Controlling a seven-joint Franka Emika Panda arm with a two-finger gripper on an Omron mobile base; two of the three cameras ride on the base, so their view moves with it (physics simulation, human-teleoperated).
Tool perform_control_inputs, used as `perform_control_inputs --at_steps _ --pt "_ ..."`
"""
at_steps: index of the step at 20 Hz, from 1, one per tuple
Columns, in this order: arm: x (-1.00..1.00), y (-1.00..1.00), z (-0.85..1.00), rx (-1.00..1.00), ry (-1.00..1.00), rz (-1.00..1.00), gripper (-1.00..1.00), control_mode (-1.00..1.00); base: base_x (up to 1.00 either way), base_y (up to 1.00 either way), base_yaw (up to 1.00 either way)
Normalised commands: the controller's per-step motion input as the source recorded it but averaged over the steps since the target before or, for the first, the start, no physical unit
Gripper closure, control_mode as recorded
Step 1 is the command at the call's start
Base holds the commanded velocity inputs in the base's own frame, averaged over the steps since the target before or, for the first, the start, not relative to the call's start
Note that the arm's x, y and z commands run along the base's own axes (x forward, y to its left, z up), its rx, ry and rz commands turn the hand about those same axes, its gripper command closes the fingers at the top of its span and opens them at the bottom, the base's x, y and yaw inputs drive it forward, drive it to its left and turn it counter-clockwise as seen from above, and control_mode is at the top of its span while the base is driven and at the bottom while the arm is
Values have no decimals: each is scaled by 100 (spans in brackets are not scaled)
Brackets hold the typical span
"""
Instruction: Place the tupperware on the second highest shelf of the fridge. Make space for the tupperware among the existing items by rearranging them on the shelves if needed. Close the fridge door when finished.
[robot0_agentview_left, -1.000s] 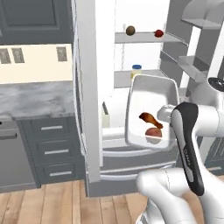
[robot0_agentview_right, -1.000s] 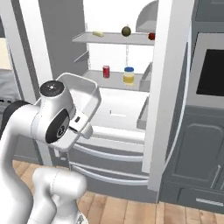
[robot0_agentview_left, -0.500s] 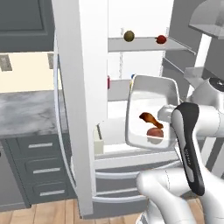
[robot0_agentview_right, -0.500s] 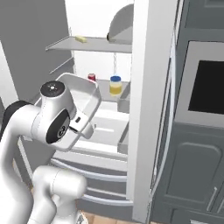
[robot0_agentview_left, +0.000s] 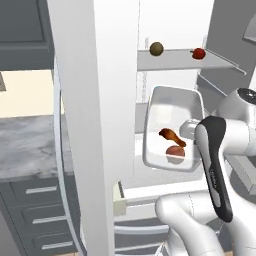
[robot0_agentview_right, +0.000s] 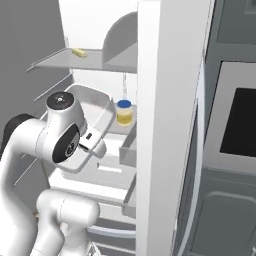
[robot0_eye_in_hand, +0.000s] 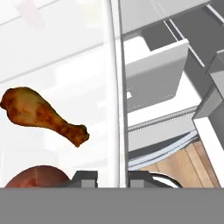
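Tupperware off any shelf, carried in the air in front of the open fridge. It is tipped steeply on edge, open face toward the left base camera, long axis running roughly 12 to 6 o'clock in that view. Drumstick and red round food sit in the lower half, drumstick's thin end toward 4 o'clock.

Gripper clamped on the tub's rim; in the hand view the rim runs as a pale strip up from between the finger tips.

At 12 to 1 o'clock above the tub in the left base view: a shelf with a brown round fruit and a red fruit. Right base view: yellow blue-lidded jar on a shelf just past the tub, at 3 o'clock from it.

Progress, as judged: pick-up done, approach under way. Left: level the tub, set it on the second highest shelf, shift items if crowded, close the door.
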Motion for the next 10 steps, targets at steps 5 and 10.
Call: perform_control_inputs --at_steps 5,10 --pt "0 0 0 0 0 0 100 100 32 21 -12" --pt "0 0 0 0 0 0 100 100 24 38 -32"
